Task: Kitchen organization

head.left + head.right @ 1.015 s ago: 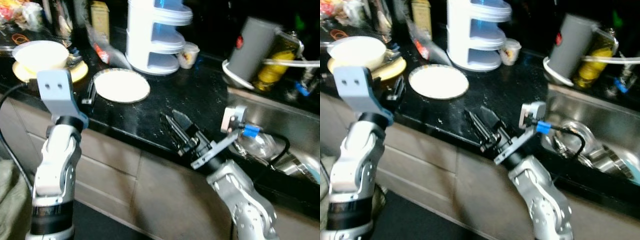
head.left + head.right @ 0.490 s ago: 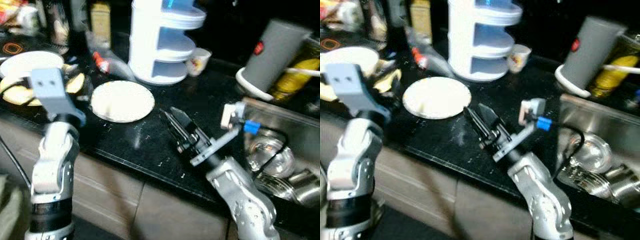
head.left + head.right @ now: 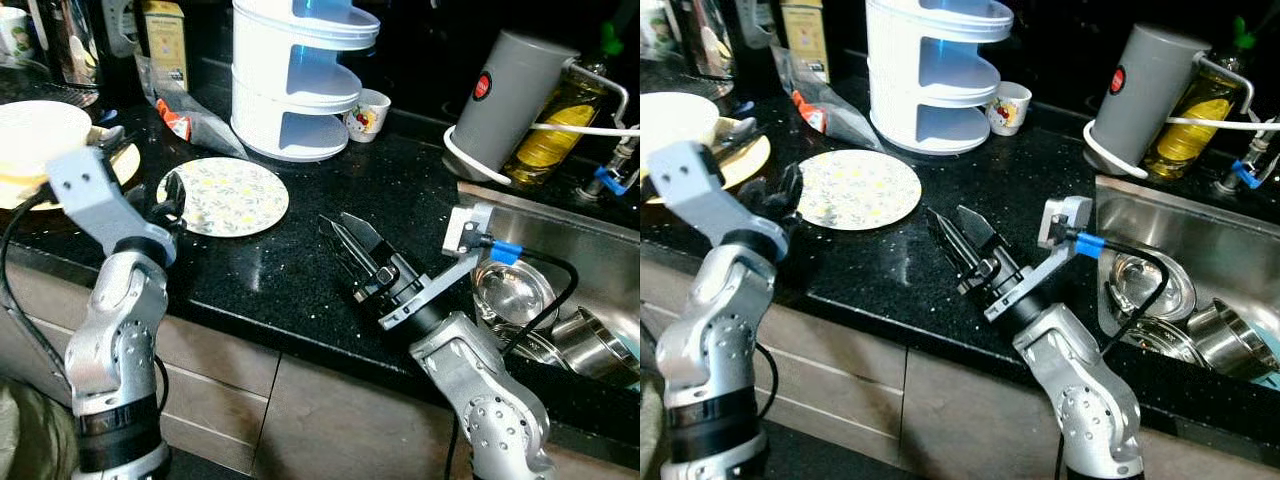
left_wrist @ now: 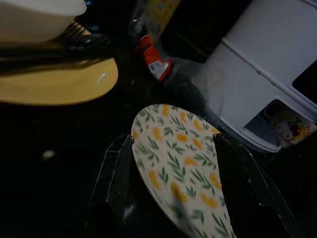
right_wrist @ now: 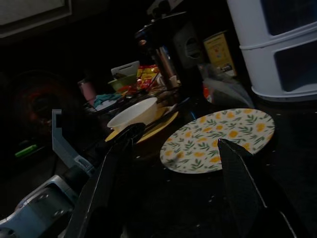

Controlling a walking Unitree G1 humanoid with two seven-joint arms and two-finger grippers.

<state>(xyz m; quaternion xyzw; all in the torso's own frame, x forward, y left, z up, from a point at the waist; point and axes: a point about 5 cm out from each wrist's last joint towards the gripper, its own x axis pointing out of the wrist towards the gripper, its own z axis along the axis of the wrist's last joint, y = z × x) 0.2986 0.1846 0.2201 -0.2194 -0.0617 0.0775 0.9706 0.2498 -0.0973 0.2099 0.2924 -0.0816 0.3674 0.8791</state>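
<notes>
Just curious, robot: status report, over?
Left end effector open at floral plate edge. Right end effector open, empty, above counter. White bowl, yellow plate beside.

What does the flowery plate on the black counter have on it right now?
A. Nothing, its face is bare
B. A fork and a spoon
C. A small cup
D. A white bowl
A. The flowery plate lies flat on the counter with its patterned face bare; the white bowl sits on a separate yellow plate, and the small cup stands by the white tiered rack.
</notes>
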